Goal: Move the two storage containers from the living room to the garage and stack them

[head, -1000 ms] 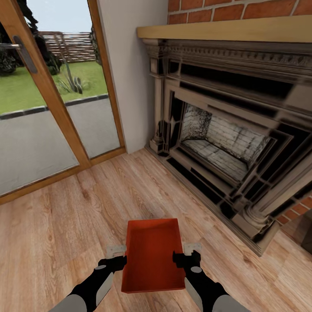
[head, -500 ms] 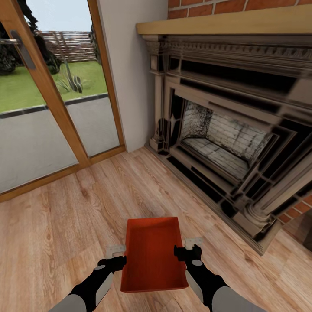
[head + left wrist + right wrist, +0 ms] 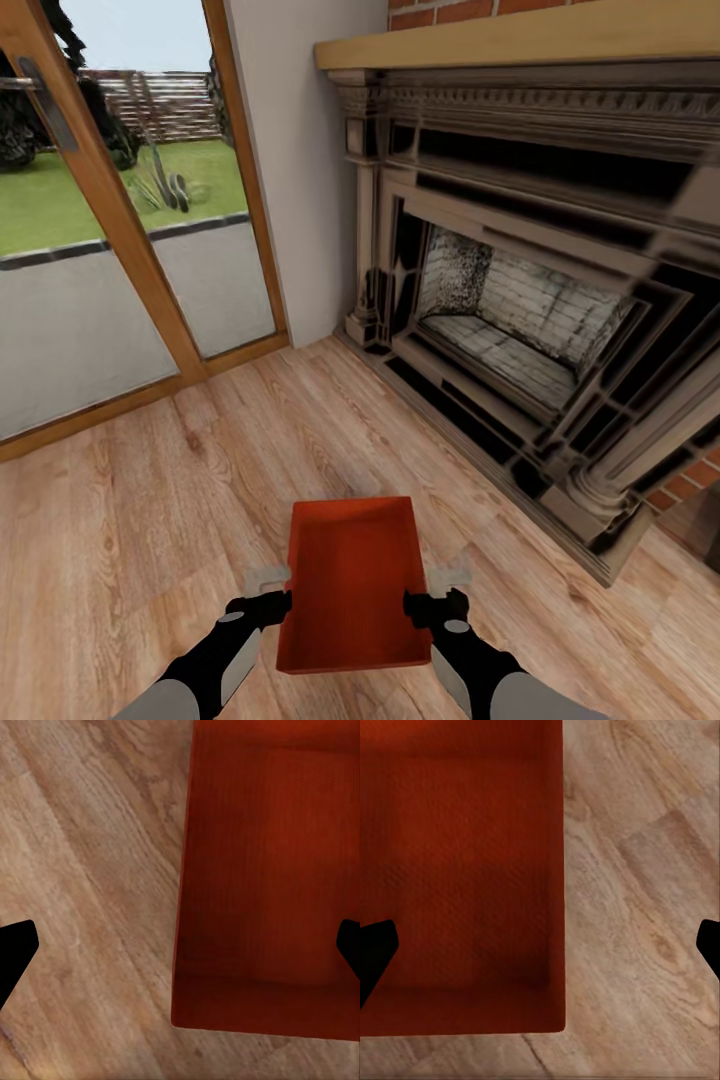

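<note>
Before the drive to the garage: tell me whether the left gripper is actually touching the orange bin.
Cannot tell. In the left wrist view, the left gripper straddles the storage container's wall with fingers wide apart; the head view hides any contact behind the rim.

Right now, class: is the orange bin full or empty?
Empty. The bin has no lid, and both wrist views show only its bare orange bottom.

Ornate dark fireplace [image 3: 520, 330] right; wood-framed glass door [image 3: 110, 230] left; lawn [image 3: 90, 195] outside.
</note>
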Controlling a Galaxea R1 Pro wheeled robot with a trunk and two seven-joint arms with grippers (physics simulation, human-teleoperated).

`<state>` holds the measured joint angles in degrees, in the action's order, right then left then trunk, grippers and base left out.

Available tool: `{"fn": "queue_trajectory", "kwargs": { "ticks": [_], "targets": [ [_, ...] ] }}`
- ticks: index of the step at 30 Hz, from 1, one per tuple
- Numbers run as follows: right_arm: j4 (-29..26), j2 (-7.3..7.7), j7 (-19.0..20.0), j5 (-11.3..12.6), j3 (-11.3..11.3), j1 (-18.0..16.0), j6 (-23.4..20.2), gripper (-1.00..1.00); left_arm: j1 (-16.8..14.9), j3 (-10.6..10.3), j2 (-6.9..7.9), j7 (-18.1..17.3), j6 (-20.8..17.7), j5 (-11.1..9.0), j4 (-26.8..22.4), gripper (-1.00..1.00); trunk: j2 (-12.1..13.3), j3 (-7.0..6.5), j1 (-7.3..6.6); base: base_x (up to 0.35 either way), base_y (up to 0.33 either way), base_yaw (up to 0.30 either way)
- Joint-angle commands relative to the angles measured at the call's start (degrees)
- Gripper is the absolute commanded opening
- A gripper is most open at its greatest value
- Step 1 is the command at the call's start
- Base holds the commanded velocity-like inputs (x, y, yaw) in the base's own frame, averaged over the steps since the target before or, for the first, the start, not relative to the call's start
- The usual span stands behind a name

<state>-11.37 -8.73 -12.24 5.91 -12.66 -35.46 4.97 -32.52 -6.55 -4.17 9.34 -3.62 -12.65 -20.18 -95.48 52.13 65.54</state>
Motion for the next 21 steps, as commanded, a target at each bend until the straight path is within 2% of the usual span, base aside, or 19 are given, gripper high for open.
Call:
{"fn": "queue_trajectory", "kwargs": {
  "ticks": [1,21],
  "targets": [
    [0.11,-0.05,-0.25,0.57,-0.54,-0.04,0.26,1.0,0.0,-0.49,0.04,0.43,-0.31,-0.53,-0.13,1.0,-0.43,0.22,0.22,0.0,0.0,0.0],
    [0.19,-0.12,-0.45,0.27,-0.61,-0.04,0.3,1.0,0.0,-0.48,0.03,0.42,-0.33,-0.53,-0.13,1.0,-8.46,3.81,4.61,0.0,0.0,0.0]
  ]
}}
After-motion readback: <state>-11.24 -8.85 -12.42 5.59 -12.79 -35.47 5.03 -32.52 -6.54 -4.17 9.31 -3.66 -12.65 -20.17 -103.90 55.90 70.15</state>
